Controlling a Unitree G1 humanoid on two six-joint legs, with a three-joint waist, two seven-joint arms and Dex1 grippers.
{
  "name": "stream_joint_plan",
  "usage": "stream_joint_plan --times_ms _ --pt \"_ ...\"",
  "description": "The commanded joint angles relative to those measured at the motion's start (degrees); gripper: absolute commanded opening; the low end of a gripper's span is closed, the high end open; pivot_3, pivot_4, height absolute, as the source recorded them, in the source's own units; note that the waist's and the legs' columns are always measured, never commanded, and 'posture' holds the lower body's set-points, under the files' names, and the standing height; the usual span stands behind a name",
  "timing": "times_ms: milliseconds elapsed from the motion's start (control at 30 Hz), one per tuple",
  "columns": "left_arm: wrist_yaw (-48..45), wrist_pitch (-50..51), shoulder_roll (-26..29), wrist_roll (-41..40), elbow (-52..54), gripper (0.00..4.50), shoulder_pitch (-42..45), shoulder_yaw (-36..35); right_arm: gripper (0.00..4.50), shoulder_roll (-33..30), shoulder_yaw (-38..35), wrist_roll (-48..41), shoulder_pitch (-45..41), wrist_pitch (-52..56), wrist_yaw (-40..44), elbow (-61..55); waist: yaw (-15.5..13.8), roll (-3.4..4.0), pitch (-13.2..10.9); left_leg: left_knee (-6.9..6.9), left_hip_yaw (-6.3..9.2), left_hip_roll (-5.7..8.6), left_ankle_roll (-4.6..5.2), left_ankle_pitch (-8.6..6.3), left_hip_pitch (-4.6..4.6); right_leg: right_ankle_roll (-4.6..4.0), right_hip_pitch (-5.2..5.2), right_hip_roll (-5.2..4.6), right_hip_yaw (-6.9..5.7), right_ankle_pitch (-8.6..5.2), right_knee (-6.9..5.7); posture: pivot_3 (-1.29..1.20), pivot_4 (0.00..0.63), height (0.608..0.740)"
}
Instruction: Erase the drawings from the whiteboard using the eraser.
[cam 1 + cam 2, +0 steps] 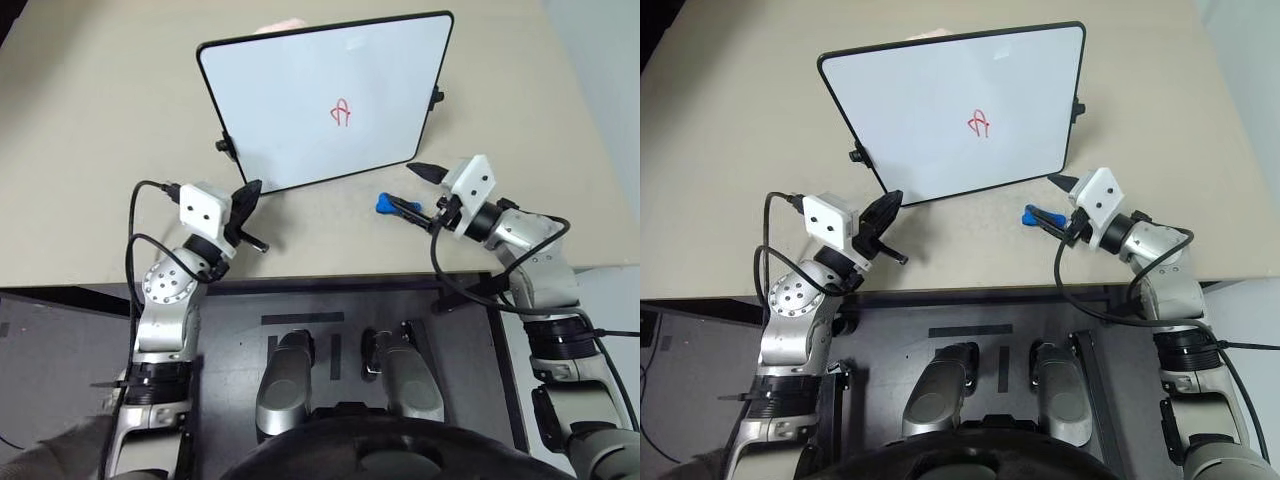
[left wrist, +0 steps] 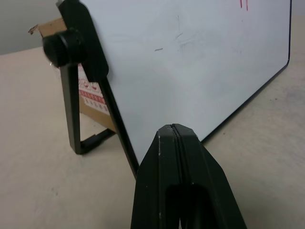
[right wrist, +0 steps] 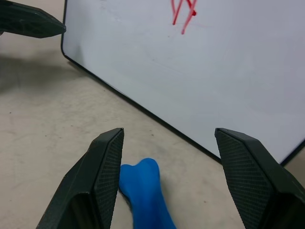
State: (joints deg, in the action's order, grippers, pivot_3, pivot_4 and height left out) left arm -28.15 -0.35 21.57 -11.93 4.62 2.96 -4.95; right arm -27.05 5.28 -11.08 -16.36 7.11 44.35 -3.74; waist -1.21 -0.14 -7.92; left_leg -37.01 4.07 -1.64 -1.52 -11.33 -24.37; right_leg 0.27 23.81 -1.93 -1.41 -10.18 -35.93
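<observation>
Where I stand, a tan bench [image 1: 90, 150] holds the whiteboard [image 1: 300, 100] with red drawings [image 1: 342, 113]; no words readable. My right claw [image 3: 169, 143] is wide open above the blue eraser [image 3: 145, 193], gripping nothing. My left claw [image 2: 175, 143] is closed and empty.

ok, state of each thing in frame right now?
whiteboard: propped upright on its stand, tilted back
drawings: red scribble, unerased
eraser: lying on the table between the right gripper's fingers, not gripped
left gripper: shut, empty, by the board's lower corner
right gripper: open

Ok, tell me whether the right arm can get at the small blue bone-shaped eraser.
Probably yes: the right gripper has its jaws wide open, the small blue bone-shaped eraser lies on the table between them, nothing in between.
</observation>
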Motion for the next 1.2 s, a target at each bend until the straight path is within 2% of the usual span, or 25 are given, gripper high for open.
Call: stream_joint_plan --times_ms 33,267,600,733,1000,1067,1200 --pt "0.6 0.1 -0.1 -0.5 3.1 0.0 -0.4 -0.8 3.22 -0.9 -0.5 -0.8 -1.0 -0.4 1.5 -1.4 0.0 0.0 0.0 0.0 0.0 0.0 -0.01 -0.01 0.0 0.0 0.0 0.0 0.0 0.0 0.0 0.0 0.15 0.74" --pt "1.1 -0.4 -1.4 -0.3 3.1 0.0 -1.5 0.0 3.22 -2.6 -0.7 -1.4 0.1 1.6 2.8 -3.8 0.0 0.0 0.0 0.0 0.01 -0.01 -0.06 -0.03 0.01 0.04 0.0 0.01 0.0 -0.04 0.0 0.0 0.15 0.74" --pt "-2.8 -1.2 -2.5 -1.4 2.9 0.0 -2.5 1.9 3.22 -6.0 -1.2 -3.5 2.2 10.2 3.7 -6.7 0.0 0.0 0.0 0.0 0.0 -0.01 -0.09 -0.04 0.01 0.32 -0.01 0.02 0.0 -0.22 0.0 0.0 0.15 0.74" --pt "-3.8 -1.1 -2.0 -1.9 1.6 0.0 -2.1 0.9 3.22 -5.8 1.0 -1.5 -0.5 11.1 4.0 -3.5 0.2 0.0 0.0 0.0 0.01 -0.04 -0.12 -0.02 0.02 0.33 -0.01 0.08 0.0 -0.22 0.0 0.0 0.15 0.74" --pt "-4.7 -1.7 -3.8 -1.5 -0.4 0.0 -0.2 3.4 3.22 -5.0 3.1 1.7 -5.3 8.6 4.0 4.4 -0.1 0.0 0.0 0.0 0.07 -0.06 -0.1 0.01 0.0 0.27 -0.01 0.11 0.01 -0.18 -0.01 0.0 0.15 0.74" --pt "-4.5 -2.0 -4.2 -1.3 -1.0 0.0 0.5 3.5 3.22 -4.6 3.6 2.2 -6.1 8.0 4.2 6.1 -0.1 0.0 0.0 0.0 0.07 -0.06 -0.09 0.0 0.0 -0.07 -0.01 0.11 0.01 0.02 -0.01 0.0 0.15 0.74" --pt "-3.7 -2.7 -4.6 -1.1 -1.2 0.0 0.1 3.4 3.22 -4.0 4.3 2.5 -7.2 7.8 4.8 7.8 -0.1 0.0 0.0 0.0 0.08 -0.07 -0.08 -0.01 0.03 -0.18 -0.01 0.14 0.01 0.05 -0.02 0.0 0.15 0.74"
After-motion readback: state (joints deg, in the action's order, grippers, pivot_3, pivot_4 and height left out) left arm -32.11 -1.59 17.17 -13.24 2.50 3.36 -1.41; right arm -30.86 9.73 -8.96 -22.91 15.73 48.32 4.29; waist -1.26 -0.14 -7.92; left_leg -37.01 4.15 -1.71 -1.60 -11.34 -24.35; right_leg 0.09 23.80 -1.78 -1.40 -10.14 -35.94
